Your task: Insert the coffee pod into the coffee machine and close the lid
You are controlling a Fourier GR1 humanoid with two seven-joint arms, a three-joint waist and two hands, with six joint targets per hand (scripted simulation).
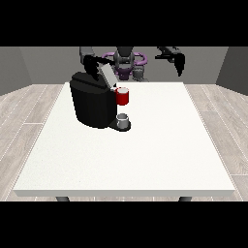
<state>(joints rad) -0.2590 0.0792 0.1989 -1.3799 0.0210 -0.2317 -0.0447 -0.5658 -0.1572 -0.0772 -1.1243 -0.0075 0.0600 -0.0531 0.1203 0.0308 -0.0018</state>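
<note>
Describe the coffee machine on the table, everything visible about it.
The coffee machine is a bulky black body, matte like plastic, standing upright on the white table at its left rear part. Its grey lid is raised and tilts back. A red pod holder juts from its front at the right, and a small grey cup stands below it on the machine's dark base. The hand at the view's left is at the machine's top, by the lid; contact cannot be told.

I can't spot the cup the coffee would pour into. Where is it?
In the front view, the small grey cup stands on the coffee machine's base at the table's left, below the red part.
</note>
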